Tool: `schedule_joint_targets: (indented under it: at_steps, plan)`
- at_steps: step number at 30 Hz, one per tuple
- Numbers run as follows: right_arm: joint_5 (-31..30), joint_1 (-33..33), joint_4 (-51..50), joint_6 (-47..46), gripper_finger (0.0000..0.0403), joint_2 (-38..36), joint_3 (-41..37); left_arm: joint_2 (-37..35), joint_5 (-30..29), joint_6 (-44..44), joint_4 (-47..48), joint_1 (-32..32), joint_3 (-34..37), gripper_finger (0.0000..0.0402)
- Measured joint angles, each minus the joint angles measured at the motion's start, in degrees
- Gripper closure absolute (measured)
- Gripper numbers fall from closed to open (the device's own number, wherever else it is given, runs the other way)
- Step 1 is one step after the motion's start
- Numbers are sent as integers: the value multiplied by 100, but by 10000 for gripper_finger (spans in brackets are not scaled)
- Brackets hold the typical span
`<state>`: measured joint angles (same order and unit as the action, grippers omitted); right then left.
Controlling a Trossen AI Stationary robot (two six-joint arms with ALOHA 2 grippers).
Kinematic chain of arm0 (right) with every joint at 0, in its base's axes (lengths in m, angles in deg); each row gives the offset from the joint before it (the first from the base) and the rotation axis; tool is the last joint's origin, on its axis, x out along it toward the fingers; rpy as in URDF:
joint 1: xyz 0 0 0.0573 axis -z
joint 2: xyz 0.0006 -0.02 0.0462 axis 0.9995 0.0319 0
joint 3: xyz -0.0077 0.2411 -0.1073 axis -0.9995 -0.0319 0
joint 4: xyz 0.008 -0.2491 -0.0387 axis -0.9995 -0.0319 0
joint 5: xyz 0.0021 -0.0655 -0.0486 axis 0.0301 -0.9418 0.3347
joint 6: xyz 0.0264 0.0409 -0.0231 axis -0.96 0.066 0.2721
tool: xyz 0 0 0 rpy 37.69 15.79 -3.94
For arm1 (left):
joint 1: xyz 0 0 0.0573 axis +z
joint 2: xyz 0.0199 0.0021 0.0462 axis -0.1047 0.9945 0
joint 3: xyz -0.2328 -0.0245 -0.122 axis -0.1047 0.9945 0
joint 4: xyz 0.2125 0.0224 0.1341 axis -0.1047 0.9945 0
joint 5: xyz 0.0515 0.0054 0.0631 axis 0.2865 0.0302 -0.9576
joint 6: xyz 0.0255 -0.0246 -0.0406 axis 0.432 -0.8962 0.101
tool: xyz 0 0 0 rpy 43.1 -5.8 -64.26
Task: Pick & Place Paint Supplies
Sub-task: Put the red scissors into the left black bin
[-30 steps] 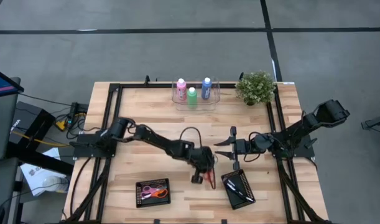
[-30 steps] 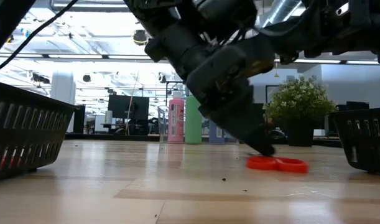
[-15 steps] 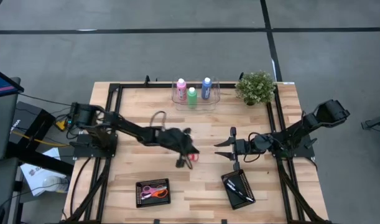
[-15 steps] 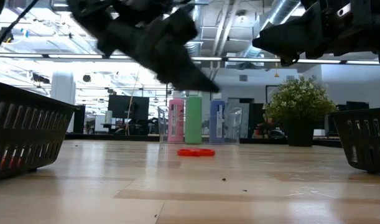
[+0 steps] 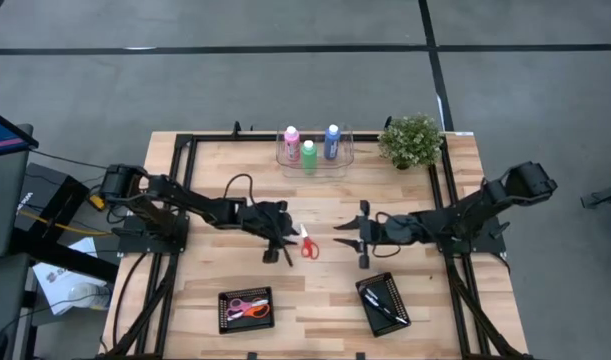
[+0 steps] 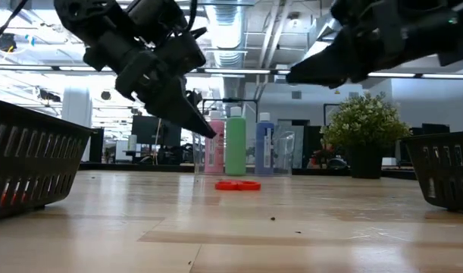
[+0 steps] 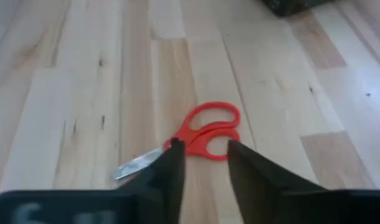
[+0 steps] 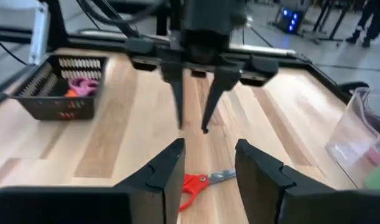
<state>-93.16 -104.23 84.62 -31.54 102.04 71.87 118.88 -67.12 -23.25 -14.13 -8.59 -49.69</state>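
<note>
Released, red scissors (image 5: 307, 243) lie flat; low view shows both spread claws, left (image 6: 203, 127) and right (image 6: 298, 74), lifted.

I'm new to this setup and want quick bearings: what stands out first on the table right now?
A pair of red-handled scissors lies flat mid-table, between the two dark arms. The left end effector hangs open just beside it, and the right end effector faces it, open and empty. At the table's far edge, pink, green and blue paint bottles stand in a clear tray.
</note>
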Motion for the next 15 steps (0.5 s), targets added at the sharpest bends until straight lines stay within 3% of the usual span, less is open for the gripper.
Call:
schedule_joint_targets:
  at_steps: [8, 15]
  plan:
    - [4, 197, -248, 0, 225, 721, 370, 84, 34, 297, 425, -12, -204, 181]
    - [16, 137, -480, -138, 198, 828, 388, 533, -62, 432, 367, -92, -296, 184]
